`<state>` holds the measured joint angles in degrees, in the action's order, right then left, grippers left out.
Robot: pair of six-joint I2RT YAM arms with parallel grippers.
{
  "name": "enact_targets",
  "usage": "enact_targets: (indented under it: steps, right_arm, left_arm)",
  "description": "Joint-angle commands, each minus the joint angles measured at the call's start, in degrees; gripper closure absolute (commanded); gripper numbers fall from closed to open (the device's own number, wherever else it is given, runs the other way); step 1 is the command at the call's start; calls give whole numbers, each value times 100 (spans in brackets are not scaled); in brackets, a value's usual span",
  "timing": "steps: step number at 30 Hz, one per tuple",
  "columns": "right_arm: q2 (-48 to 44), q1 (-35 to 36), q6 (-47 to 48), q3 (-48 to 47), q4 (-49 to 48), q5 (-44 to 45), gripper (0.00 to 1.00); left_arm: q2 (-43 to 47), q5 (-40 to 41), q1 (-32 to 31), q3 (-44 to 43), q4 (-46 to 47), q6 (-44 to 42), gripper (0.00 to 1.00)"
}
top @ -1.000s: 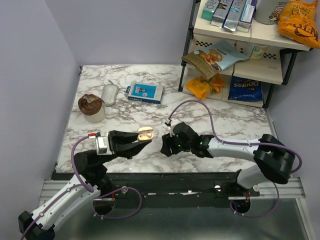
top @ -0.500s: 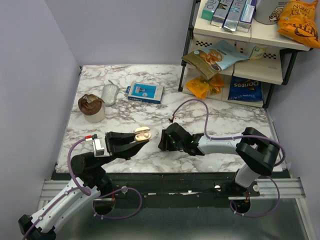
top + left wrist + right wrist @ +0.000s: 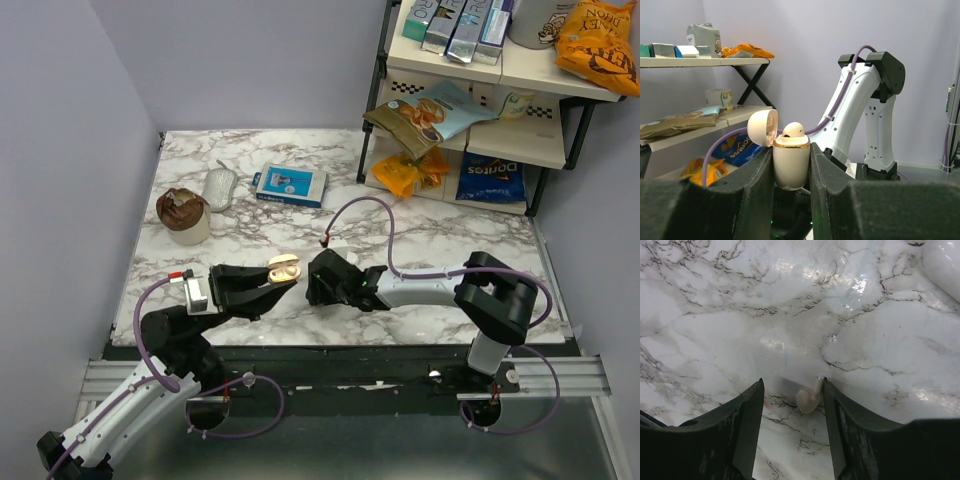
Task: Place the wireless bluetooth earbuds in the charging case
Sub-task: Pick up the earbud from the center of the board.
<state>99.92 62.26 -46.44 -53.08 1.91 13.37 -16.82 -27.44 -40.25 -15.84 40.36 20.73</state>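
Marble table point(image 3: 480, 235), left rear: brown-topped cup point(image 3: 183, 214); grey oval item point(image 3: 219, 188) just beside it; blue box point(image 3: 290, 185) lying flat nearby.
Shelf rack point(image 3: 530, 145), right rear: Doritos bag point(image 3: 490, 178) and small orange bag point(image 3: 412, 170) low; tan bag point(image 3: 430, 115) above; cartons point(image 3: 460, 25) and large orange bag point(image 3: 597, 45) on top.

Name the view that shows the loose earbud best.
Right wrist. The earbud lies on the table between the right claw's open fingers, close to one. Top external: the claw covers it. Left wrist: not seen; only the case with a second earbud seated in it.
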Motion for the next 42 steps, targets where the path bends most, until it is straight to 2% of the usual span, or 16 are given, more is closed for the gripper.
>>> enact_targets:
  steps: [1, 10, 23, 28, 33, 38, 42]
  right_arm:
    - [248, 102, -23, -27, 758, 263, 42]
    - [300, 102, 319, -10, 1285, 342, 50]
    - [309, 102, 1276, 52, 1338, 26, 59]
    - [213, 102, 1567, 122, 1452, 34, 67]
    - [-313, 102, 1831, 307, 1505, 394, 79]
    - [-991, 50, 2304, 316, 1663, 1070, 82]
    - [-1396, -415, 3129, 421, 1349, 1326, 84]
  left_arm:
    - [100, 142, -27, 45, -81, -34, 100]
    - [100, 178, -27, 81, -19, -8, 100]
    - [91, 125, -27, 81, 34, 80, 100]
    - [91, 99, -18, 63, -10, 63, 100]
    - [91, 90, -27, 45, -11, 54, 100]
    - [39, 55, -27, 2, 42, 54, 100]
    - [21, 20, -27, 10, 95, 54, 100]
